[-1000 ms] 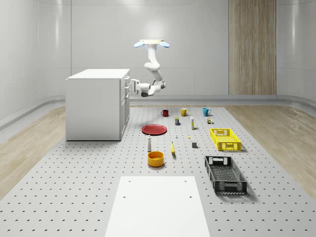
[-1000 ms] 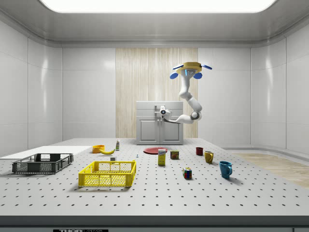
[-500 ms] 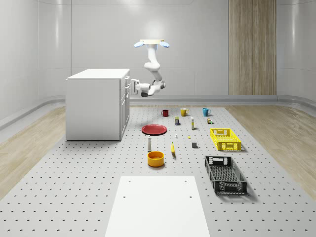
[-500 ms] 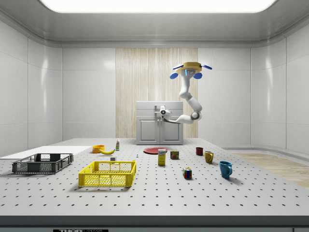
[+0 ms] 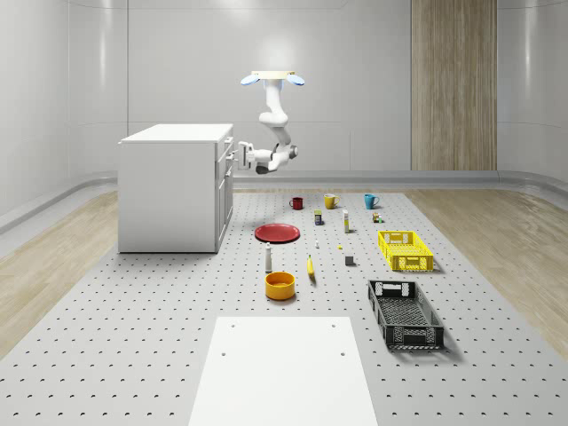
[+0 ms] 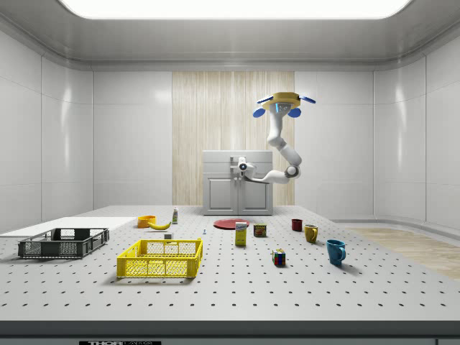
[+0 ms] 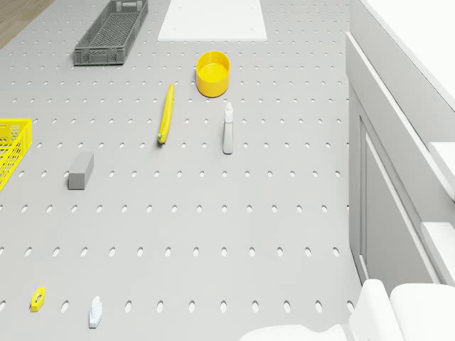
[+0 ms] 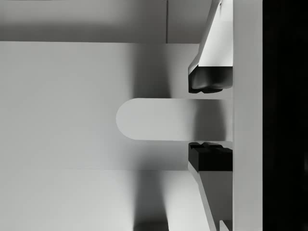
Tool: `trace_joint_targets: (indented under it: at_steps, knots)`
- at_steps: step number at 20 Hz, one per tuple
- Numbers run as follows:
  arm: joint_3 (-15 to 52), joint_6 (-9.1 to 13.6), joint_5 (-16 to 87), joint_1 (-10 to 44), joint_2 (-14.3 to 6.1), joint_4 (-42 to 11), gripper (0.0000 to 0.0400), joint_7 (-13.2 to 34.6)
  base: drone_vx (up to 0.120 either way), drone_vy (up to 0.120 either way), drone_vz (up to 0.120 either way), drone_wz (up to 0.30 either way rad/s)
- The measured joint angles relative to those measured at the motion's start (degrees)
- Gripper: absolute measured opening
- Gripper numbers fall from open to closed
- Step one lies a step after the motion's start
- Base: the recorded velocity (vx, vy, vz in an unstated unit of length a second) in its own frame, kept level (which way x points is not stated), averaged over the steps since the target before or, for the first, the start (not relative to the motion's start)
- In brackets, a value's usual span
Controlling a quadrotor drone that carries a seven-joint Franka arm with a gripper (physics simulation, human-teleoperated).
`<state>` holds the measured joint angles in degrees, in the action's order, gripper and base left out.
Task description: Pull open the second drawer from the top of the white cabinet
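At white cabinet (image 5: 173,186), jaws (image 8: 210,118) straddle handle (image 8: 154,119); drone (image 5: 273,78) unmoved.

No text, label, brand, number or sign could be read on anything in these views but one strip. The small can (image 6: 260,230) and box (image 6: 241,234) on the table in the side view carried coloured printing, but none of it was legible. A dark strip (image 6: 118,343) at the near table edge in the same view bore pale lettering, partly cropped but readable as THORLABS.
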<state>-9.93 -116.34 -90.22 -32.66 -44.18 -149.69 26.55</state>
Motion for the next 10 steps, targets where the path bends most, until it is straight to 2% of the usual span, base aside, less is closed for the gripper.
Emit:
trace_joint_targets:
  at_steps: [4, 10]
  knots:
    - [-0.8, 1.1, 1.2, 0.9, -0.9, -0.4, 0.0134, 2.0, 0.0, 0.0, 0.0, 0.0]
    - [-2.3, 2.9, 3.4, 2.1, -2.2, -1.0, 0.0137, 2.5, 0.0, 0.0, 0.0, 0.0]
